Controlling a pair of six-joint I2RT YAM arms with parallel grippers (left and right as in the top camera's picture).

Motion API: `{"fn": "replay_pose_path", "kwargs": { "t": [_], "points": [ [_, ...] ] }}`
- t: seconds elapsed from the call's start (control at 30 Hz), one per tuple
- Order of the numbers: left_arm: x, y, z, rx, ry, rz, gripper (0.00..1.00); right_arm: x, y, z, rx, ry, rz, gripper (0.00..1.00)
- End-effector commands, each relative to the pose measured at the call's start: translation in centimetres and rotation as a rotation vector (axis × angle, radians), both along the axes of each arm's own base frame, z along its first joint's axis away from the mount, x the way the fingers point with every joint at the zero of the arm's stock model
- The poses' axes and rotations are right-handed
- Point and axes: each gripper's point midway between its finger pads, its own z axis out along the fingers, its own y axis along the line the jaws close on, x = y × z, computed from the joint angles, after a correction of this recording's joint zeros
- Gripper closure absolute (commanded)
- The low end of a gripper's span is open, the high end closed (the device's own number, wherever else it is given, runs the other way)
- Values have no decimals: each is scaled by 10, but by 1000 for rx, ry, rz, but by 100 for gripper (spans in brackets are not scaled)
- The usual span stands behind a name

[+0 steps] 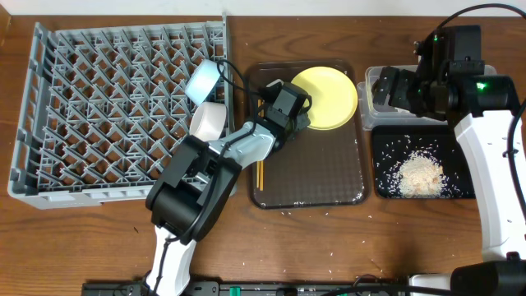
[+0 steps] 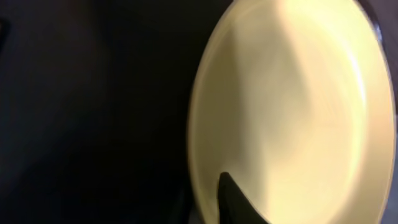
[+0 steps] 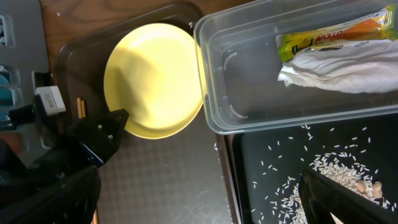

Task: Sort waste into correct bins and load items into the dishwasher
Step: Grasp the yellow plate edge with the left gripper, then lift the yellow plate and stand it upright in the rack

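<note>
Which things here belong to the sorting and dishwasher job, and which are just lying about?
Job: yellow plate, chopsticks, light blue bowl, white cup or bowl, grey dish rack, clear tub, wrapper, napkin, black tray, rice scraps.
Lying about: brown serving tray, wooden table.

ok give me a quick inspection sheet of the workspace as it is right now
surface: wooden table, stray grains by the brown tray
job's things: yellow plate on the brown tray, chopsticks at its left edge; light blue bowl and white dish at the grey rack's right edge; wrapper and napkin in the clear tub; rice in the black tray
clutter: nothing seen beyond the grains
grippers: left gripper at the plate's left rim, grip unclear; right gripper open over the tub
cables: black cable loops by the left wrist
surroundings: nothing seen
</note>
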Motion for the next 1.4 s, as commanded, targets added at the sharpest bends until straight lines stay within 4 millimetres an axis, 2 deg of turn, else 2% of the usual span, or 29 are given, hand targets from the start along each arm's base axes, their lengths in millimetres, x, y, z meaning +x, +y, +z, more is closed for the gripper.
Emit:
{"fn": "replay_pose_path", "kwargs": {
  "t": [0.0, 0.17, 0.67, 0.8, 0.97, 1.37],
  "points": [
    [-7, 19, -38, 66, 73, 46, 87, 0, 0, -3, -8, 8, 3, 1],
    [-2, 28, -38, 92, 54, 77, 92, 0, 0, -3, -8, 8, 3, 1],
    [10, 45, -33, 55, 60, 149, 93, 0, 0, -3, -8, 8, 3, 1],
    [13, 35, -8, -49, 64, 98, 93, 0, 0, -3, -8, 8, 4, 1],
    [17, 32, 26, -117, 31, 46, 93, 0, 0, -3, -8, 8, 4, 1],
    [18, 34, 91, -143, -73, 8, 93, 0, 0, -3, -8, 8, 5, 1]
  ]
}}
